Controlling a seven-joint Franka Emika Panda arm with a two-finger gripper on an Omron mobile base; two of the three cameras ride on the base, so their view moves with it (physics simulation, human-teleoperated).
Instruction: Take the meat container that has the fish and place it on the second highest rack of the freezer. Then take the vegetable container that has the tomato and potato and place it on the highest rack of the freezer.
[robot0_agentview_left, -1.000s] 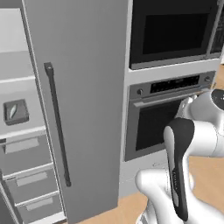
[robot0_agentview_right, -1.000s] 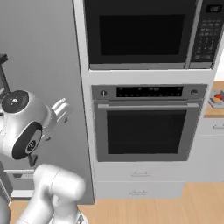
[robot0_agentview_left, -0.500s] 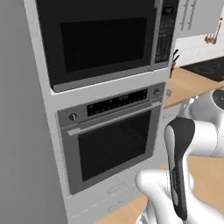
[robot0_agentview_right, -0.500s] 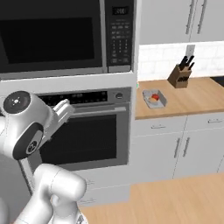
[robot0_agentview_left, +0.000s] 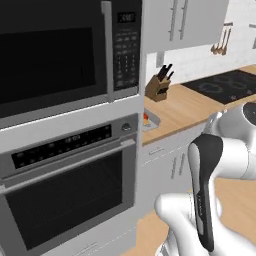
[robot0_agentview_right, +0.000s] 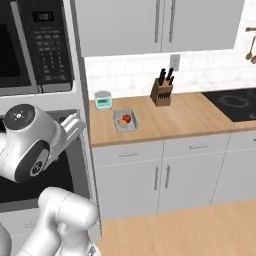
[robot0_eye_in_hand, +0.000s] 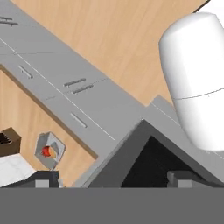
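Note:
The vegetable container (robot0_agentview_right: 125, 121) is a small grey tray on the wooden counter, just right of the oven column. It holds the red tomato (robot0_agentview_right: 127, 118) and the potato (robot0_agentview_right: 122, 120). The same container (robot0_agentview_left: 151, 120) shows past the oven's edge in the left base view, and small at the lower left of the hand view (robot0_eye_in_hand: 49, 151). My gripper (robot0_eye_in_hand: 111, 181) is open and empty, held in front of the oven, well short of the tray. The meat container, the fish and the freezer are out of view.
A wall oven (robot0_agentview_left: 70, 190) with a microwave (robot0_agentview_left: 55, 55) above it stands to the left. On the counter are a knife block (robot0_agentview_right: 162, 90), a small teal and white kitchen scale and a black cooktop (robot0_agentview_right: 235, 102). Grey cabinets (robot0_agentview_right: 165, 182) run below and wood floor lies in front.
The whole picture has swept from the freezer past the oven to the counter, so the base has moved right. The gripper has stayed open.

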